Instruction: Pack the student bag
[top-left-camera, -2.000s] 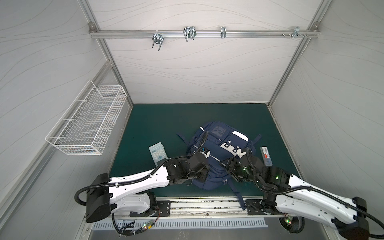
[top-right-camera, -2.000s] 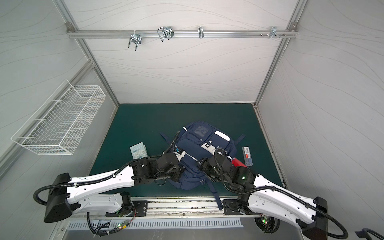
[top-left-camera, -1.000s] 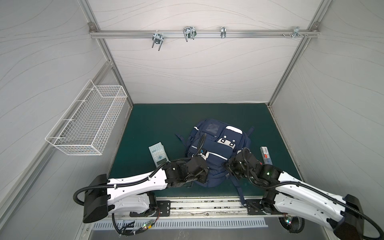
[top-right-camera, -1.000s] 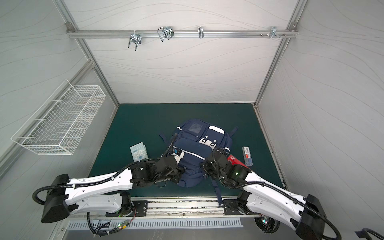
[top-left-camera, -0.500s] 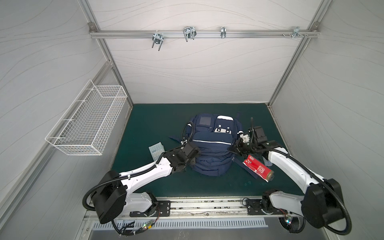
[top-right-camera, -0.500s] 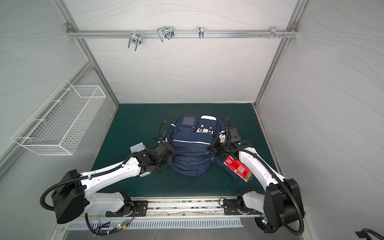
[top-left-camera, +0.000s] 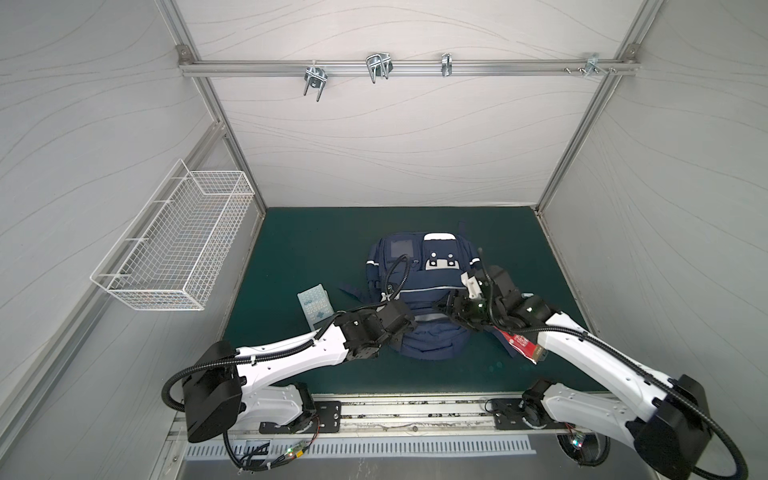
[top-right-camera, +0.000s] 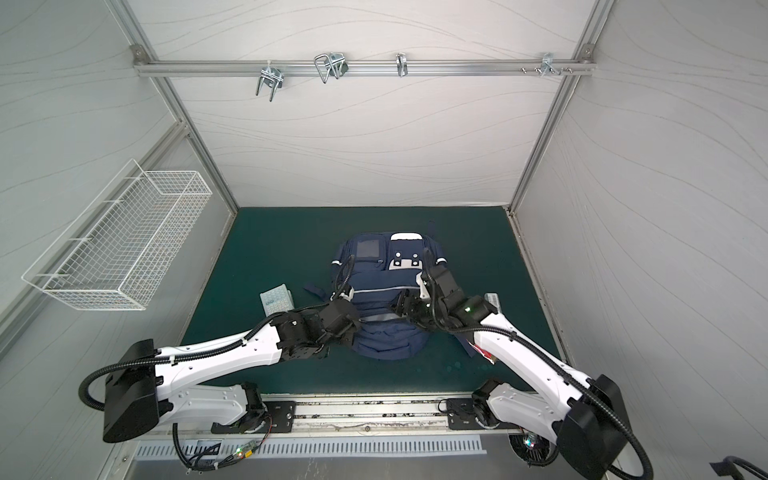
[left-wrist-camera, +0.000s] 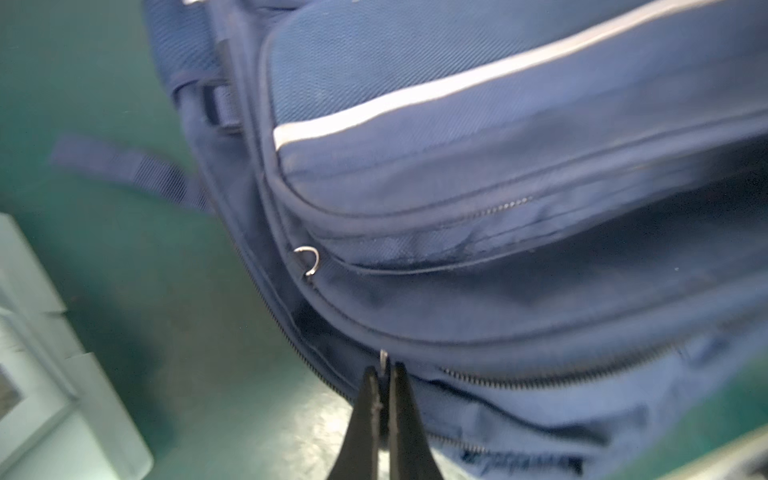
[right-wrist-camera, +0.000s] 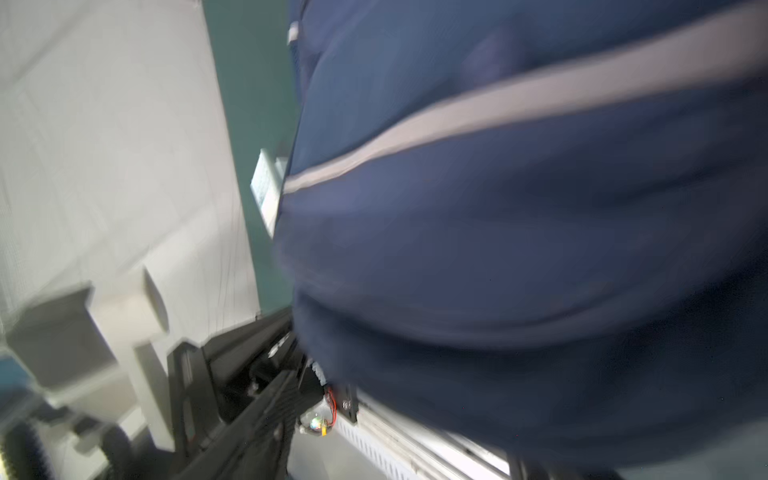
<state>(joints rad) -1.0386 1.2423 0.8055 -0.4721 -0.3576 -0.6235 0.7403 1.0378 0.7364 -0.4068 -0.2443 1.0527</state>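
The student bag (top-left-camera: 430, 286) (top-right-camera: 380, 291), a navy backpack with white stripes, lies on the green mat in both top views. My left gripper (left-wrist-camera: 383, 372) (top-left-camera: 409, 328) is at its near left corner, shut on a small metal zipper pull (left-wrist-camera: 383, 358) of a partly open zipper. The right gripper (top-left-camera: 452, 308) (top-right-camera: 400, 309) rests against the bag's right front. Its jaws stay out of the right wrist view, where the bag (right-wrist-camera: 519, 228) fills the picture, so its state does not show.
A pale calculator (top-left-camera: 316, 305) (top-right-camera: 276, 300) lies left of the bag. A red pack (top-left-camera: 519, 345) lies partly under the right arm, and a small white box (top-right-camera: 492, 300) sits beyond it. A wire basket (top-left-camera: 174, 245) hangs on the left wall.
The right gripper has moved from the bag's far right side in toward its near right front. The left gripper has drawn back toward the near edge along the bag's corner.
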